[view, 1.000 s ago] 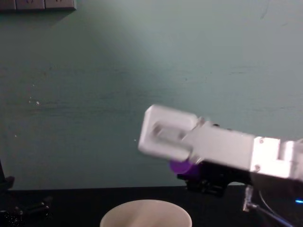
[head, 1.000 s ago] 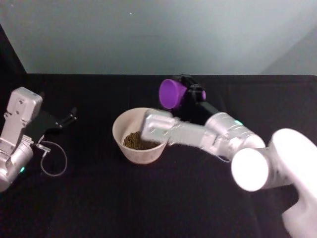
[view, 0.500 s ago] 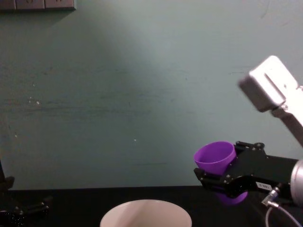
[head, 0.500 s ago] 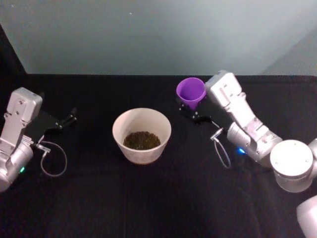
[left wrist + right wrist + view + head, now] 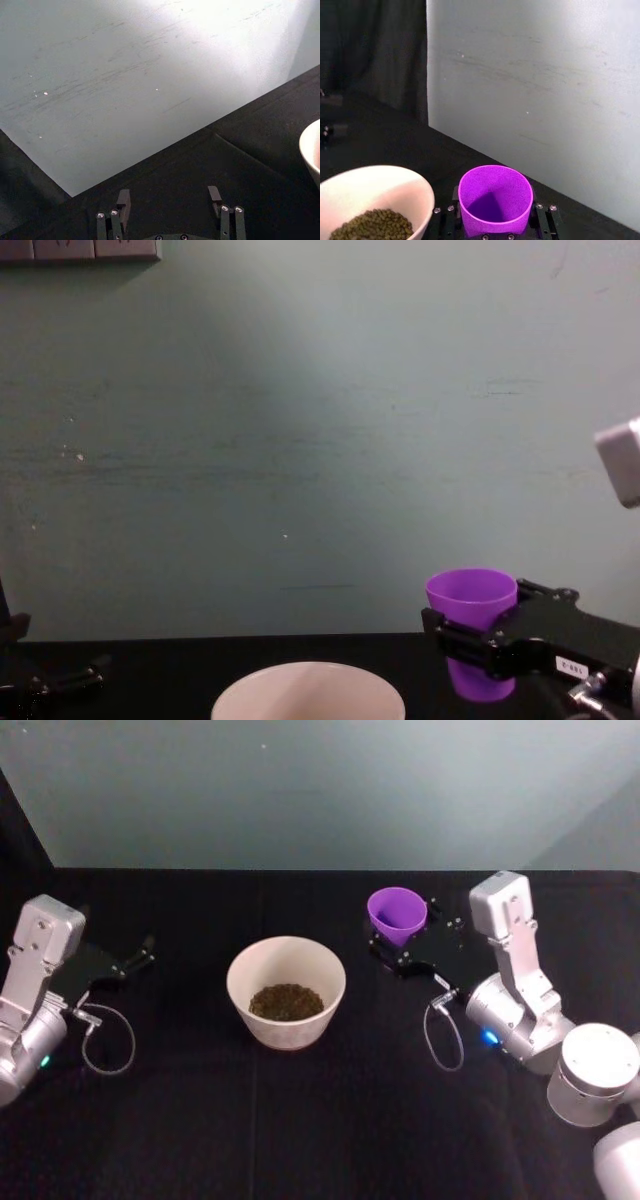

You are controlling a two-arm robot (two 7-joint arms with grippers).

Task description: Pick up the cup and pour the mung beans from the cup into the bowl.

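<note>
Two grippers in play, one loaded. Nearest the robot: cream bowl (image 5: 286, 990) on the black table (image 5: 300, 1120), centre of the head view, mung beans (image 5: 286, 1002) piled in its bottom. Right of the bowl and a bit farther back: right gripper (image 5: 403, 952) pinching the purple cup (image 5: 397, 914), fingers closed against its sides. Cup upright, mouth up, apart from the bowl, not over it. The right wrist view looks into the cup (image 5: 495, 200); the inside looks empty, though the bottom is shadowed. The chest view cannot settle whether the cup base (image 5: 472, 645) touches the table. Left gripper (image 5: 135, 959) parked at the table's left side, well apart from the bowl, fingers (image 5: 123, 199) spread, holding nothing. Farthest back: pale green wall (image 5: 320, 790).
</note>
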